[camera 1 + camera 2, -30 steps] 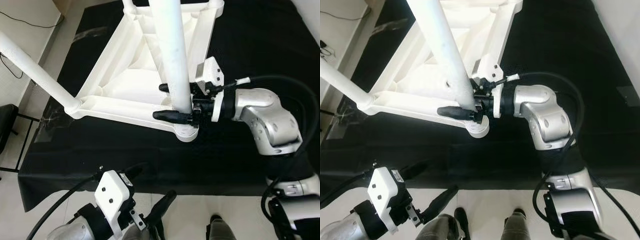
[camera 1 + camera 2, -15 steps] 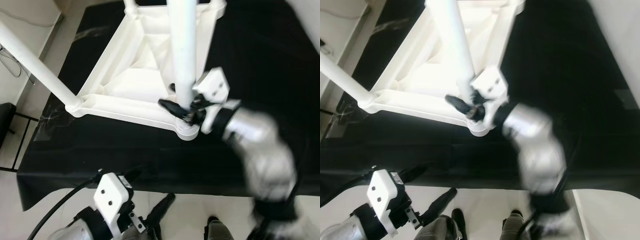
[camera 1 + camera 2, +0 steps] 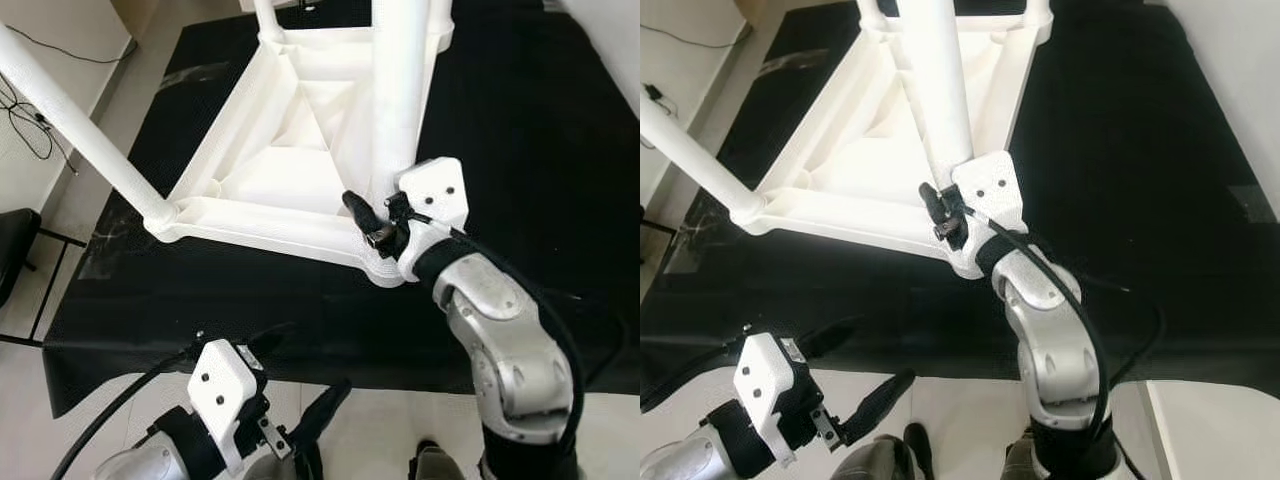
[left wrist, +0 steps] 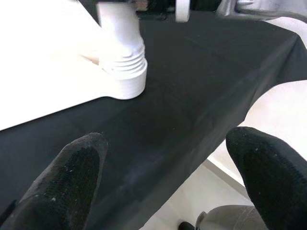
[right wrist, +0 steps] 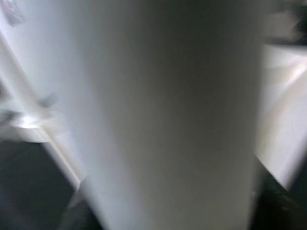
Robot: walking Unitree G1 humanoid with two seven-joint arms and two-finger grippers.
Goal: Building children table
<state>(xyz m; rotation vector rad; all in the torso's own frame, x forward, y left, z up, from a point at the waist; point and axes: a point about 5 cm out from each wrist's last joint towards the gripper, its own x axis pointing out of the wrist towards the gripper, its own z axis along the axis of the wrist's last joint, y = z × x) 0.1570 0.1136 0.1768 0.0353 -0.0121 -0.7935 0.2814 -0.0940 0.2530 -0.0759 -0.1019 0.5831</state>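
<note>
White kids' table frame (image 3: 270, 190) lies upside down on black cloth (image 3: 520, 130), centre-top of head views. R gripper (image 3: 372, 222) at base of near table leg (image 3: 398, 90), by corner socket (image 3: 385, 268); grip state can't tell. L gripper (image 4: 163, 177) low at bottom left, fingers (image 4: 72, 177) wide apart, holding nothing.

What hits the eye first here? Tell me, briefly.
The white table lying upside down on a black cloth, its legs sticking up toward the camera. The right claw is clamped on the near leg just above its corner socket. The left claw hangs open, low at the cloth's near edge.
</note>
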